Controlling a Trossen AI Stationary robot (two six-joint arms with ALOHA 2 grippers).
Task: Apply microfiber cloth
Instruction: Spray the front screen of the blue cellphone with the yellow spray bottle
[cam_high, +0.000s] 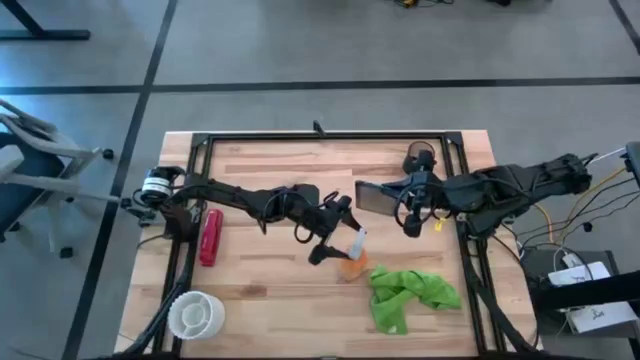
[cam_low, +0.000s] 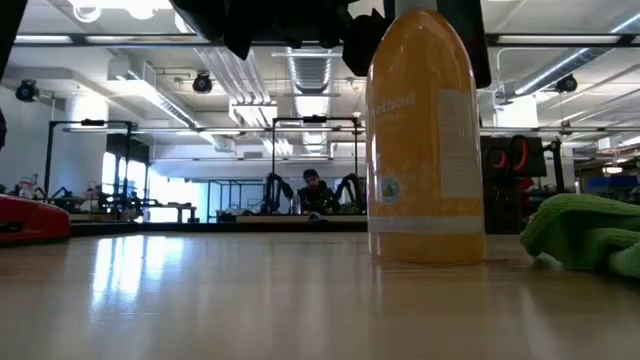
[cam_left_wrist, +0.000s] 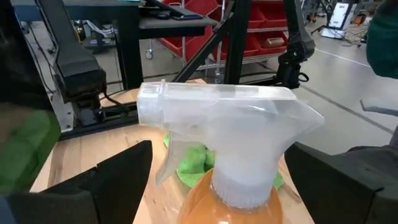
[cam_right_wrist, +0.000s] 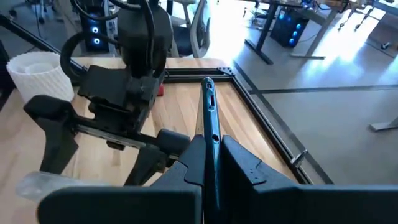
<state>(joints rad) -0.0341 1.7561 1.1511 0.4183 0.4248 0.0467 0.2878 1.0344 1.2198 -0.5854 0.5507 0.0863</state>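
Note:
The lime-green microfiber cloth (cam_high: 410, 293) lies crumpled on the table near the front right, also in the low view (cam_low: 585, 232); no gripper touches it. Just left of it stands an orange spray bottle (cam_high: 351, 264) with a white trigger head (cam_left_wrist: 224, 118). My left gripper (cam_left_wrist: 217, 158) is open, with one finger on either side of the bottle's neck and a gap showing to each. My right gripper (cam_high: 402, 203), at the right middle of the table, is shut on a dark flat tablet (cam_high: 374, 197). My right gripper pinches the tablet's near edge (cam_right_wrist: 211, 140) between its two fingers, coming from the table's right side. The tablet runs straight out ahead of the fingers, seen edge-on in the right wrist view, and is held above the tabletop.
A red object (cam_high: 210, 236) lies at the left beside my left arm. A white ribbed cup (cam_high: 195, 313) stands at the front left corner. A black metal frame (cam_high: 320, 137) runs along the table's far and side edges. Bare wood lies between the red object and the bottle.

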